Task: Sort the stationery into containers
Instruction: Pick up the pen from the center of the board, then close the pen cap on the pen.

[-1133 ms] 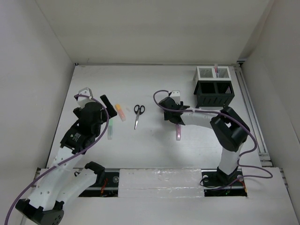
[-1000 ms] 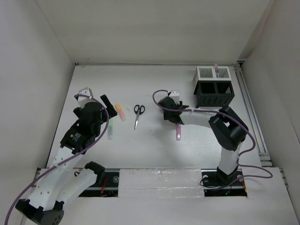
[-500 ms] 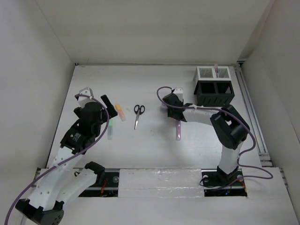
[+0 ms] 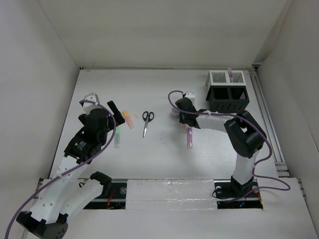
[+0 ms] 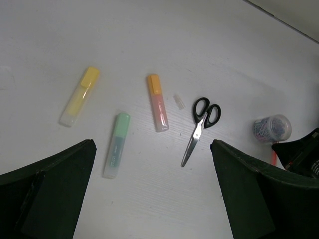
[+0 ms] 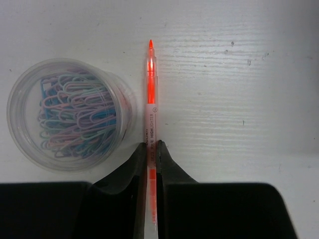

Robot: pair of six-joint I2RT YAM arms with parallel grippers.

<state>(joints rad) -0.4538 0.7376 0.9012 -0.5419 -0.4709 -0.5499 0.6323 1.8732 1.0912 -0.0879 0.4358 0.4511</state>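
My right gripper (image 6: 150, 147) is shut on a thin orange-red highlighter pen (image 6: 150, 94) that lies on the table, tip pointing away, right beside a clear tub of paperclips (image 6: 70, 114). From above, the right gripper (image 4: 183, 107) sits left of the black mesh organiser (image 4: 228, 100) and the white mesh box (image 4: 227, 77) joined behind it. My left gripper (image 5: 152, 149) hangs open over bare table, short of a green highlighter (image 5: 116, 144), an orange one (image 5: 158, 102), a yellow one (image 5: 79, 95) and black-handled scissors (image 5: 202, 124). A purple highlighter (image 4: 190, 137) lies near the right arm.
A small white bit (image 5: 179, 101) lies between the orange highlighter and the scissors. A pink pen (image 4: 230, 73) stands in the white box. White walls close in the table on the left, back and right.
The right gripper has shifted a little toward the back right and closed its jaws on the thin orange-red pen. The left arm has stayed still.
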